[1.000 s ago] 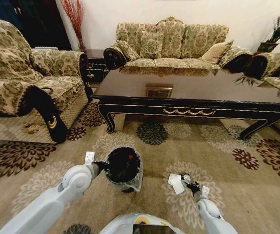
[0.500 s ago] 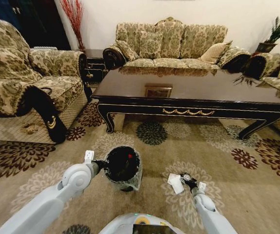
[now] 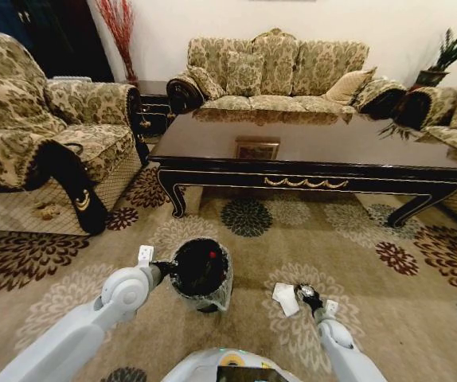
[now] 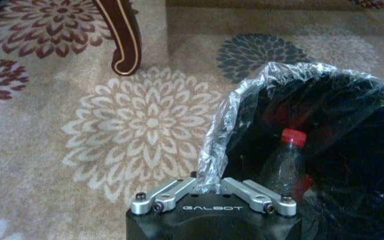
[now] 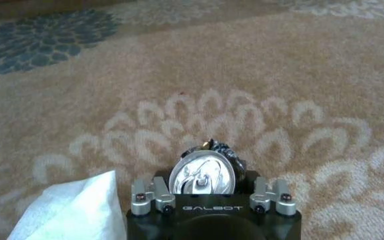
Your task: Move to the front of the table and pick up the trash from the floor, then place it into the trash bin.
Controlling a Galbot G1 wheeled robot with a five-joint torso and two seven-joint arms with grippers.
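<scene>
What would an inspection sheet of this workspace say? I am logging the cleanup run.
Surface: tan flower-patterned carpet floor.
Job's things: clear plastic bottle inside the small round black trash bin; white folded paper and small round black-and-white object on the carpet.
Clutter: nothing on the long dark-brown table.
Grippers: left gripper at the bin rim; right gripper at the round object.
Cables: nothing seen.
Surroundings: patterned sofa.

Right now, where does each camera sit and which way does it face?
Head: high on the robot, facing forward and down at the table, both arms showing.
Left wrist: behind the left gripper at the trash bin rim.
Right wrist: behind the right gripper, facing the floor.
Head and left wrist views share the bin.
</scene>
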